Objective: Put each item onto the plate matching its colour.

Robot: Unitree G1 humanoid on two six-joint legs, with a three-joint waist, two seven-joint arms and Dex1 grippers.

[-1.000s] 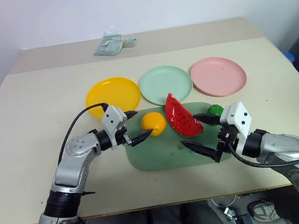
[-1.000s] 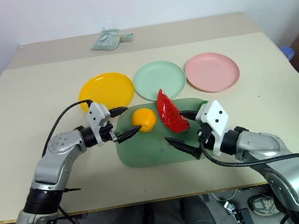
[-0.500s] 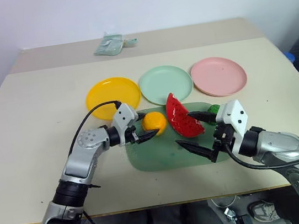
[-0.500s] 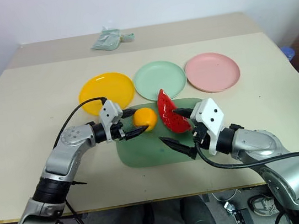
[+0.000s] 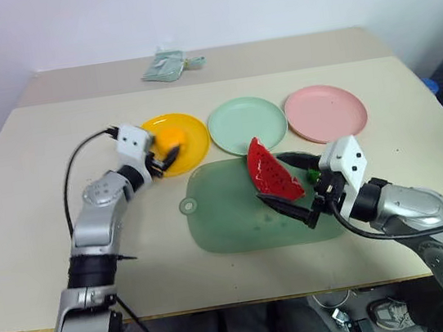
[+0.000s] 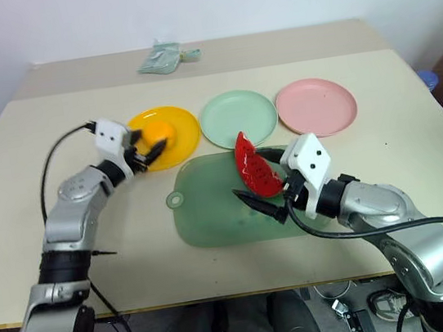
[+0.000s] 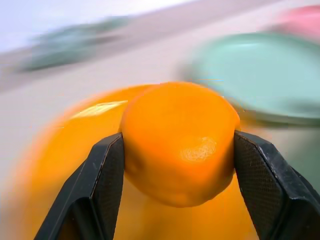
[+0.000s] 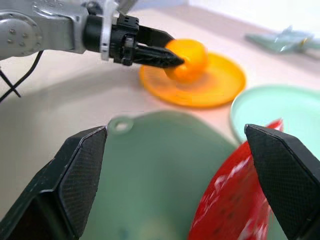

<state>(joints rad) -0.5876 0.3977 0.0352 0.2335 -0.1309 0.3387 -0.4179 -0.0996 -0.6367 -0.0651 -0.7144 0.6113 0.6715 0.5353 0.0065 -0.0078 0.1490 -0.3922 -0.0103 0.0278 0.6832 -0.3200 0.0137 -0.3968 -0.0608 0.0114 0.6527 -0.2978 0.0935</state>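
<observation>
My left gripper is shut on the round orange fruit and holds it just above the yellow plate. In the left wrist view the fruit sits squeezed between both black fingers. The red watermelon wedge stands on the translucent green tray. My right gripper is open, one finger on each side of the wedge's right end. A small dark-green vegetable peeks out behind that gripper. The mint green plate and the pink plate hold nothing.
A pale green folded cloth lies at the table's far edge. The tray's loop points toward my left arm. Bare tabletop lies to the left of the yellow plate and along the near edge.
My left gripper shut on the orange fruit and carried it off the tray, back and to the left, over the yellow plate. The right gripper edged closer to the watermelon wedge.
</observation>
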